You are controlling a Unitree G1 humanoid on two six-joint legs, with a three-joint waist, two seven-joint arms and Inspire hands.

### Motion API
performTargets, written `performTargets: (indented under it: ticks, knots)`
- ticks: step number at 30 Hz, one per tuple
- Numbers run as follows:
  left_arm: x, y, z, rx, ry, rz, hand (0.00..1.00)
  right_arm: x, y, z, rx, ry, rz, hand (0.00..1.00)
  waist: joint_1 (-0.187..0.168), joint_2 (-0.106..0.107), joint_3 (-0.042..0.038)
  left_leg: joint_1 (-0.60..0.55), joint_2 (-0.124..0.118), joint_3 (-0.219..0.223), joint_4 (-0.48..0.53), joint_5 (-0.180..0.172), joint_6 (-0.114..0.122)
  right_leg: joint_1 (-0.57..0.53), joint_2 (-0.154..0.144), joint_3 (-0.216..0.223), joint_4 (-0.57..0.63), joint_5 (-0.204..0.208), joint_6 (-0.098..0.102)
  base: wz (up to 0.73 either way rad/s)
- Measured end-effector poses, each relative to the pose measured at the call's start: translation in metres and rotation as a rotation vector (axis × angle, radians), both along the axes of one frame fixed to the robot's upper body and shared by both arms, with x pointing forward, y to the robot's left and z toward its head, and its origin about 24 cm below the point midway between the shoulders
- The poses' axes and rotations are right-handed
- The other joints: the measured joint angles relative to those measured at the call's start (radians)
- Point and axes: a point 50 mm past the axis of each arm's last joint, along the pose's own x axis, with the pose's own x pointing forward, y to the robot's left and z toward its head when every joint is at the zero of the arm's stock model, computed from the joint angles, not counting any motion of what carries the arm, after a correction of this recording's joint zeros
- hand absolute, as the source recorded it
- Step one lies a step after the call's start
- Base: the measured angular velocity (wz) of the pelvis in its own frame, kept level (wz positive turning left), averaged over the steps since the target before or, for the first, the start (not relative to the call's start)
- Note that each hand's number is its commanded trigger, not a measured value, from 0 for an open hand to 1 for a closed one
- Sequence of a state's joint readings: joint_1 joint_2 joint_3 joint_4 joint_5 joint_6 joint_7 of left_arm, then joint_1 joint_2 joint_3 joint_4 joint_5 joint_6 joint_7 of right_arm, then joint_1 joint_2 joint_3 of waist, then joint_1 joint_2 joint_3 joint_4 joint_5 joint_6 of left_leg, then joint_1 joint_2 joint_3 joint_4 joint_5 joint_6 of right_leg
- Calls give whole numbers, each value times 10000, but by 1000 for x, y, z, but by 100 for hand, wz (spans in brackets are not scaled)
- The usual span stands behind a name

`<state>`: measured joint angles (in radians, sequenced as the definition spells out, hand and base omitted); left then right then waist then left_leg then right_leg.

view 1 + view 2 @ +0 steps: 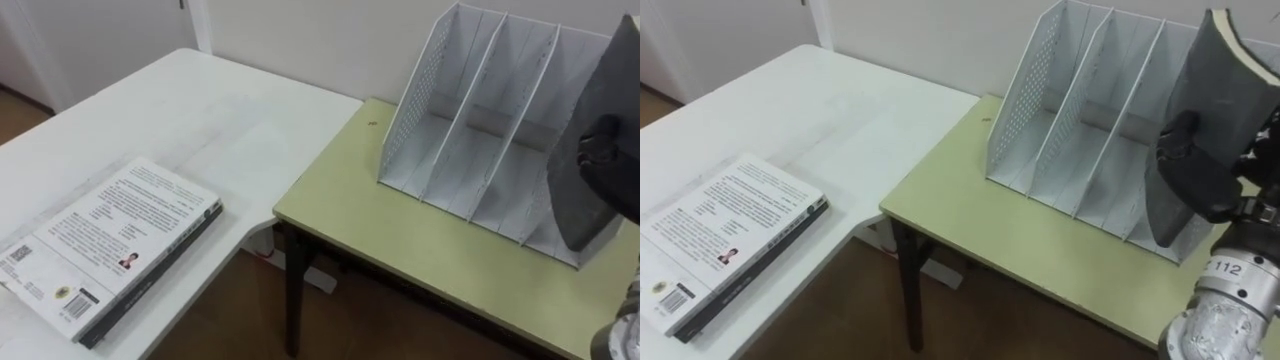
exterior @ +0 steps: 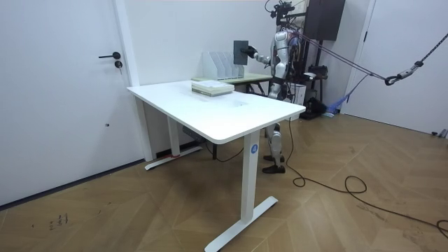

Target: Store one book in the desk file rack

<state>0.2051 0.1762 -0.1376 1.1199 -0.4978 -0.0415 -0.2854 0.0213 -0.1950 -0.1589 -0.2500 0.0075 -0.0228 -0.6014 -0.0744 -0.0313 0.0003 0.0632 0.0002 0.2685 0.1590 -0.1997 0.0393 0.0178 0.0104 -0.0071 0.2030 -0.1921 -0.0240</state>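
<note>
Currently the dark grey, plain-covered book (image 1: pixel 1218 90) is held upright in the right hand (image 1: pixel 1193 172), whose fingers curl round its lower part. The covers stand vertical, presumably so that they line up with the slots of the white perforated metal file rack (image 1: pixel 1070 120). The book hangs just in front of the rack's rightmost compartment, above the pale green desk (image 1: pixel 1030 240) — not yet inside, as far as I can judge. The compartments that show look empty, so nothing blocks entry; the thin dividers and the low front lip are where a lower corner could catch. On the adjoining white table (image 1: pixel 820 100), well apart, lies a small stack of books with a white printed cover on top (image 1: pixel 730 235) — clear of the path. In the room view the robot stands at the green desk beyond the white table, arm out toward the rack.
</note>
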Motion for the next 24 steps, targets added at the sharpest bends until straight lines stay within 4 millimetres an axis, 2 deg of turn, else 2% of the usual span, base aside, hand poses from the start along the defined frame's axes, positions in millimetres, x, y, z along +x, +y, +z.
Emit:
performTargets:
  ticks: [8, 12, 16, 24]
  knots:
    - [-1, 1, 0, 24, 23, 96, 0, 9, 2, 14, -81, -562, 125, 100, -31, -179, -52, -69, 5, -2, 9, 0, 0, 4, -46, -265, -161, 26, 7, 2]
    - [-2, 1, 0, 11, 106, 186, 0, 16, 3, 22, -1, -870, 161, 100, -24, -178, -57, -87, 21, -7, 9, 0, 0, 18, -36, -267, -149, 65, 7, 1]
    - [-1, 1, 0, 32, 165, 212, 0, 29, -9, 25, 548, -724, -111, 100, 0, -153, -65, -81, 31, -74, 14, 1, 0, 30, -49, -298, -122, 80, 11, 0]
    - [0, 1, 0, -40, 284, 57, 0, 43, -14, 30, 665, -415, -356, 100, -35, -148, -53, -154, 40, -209, 83, 3, 2, 22, -77, -470, 28, 81, 8, 2]
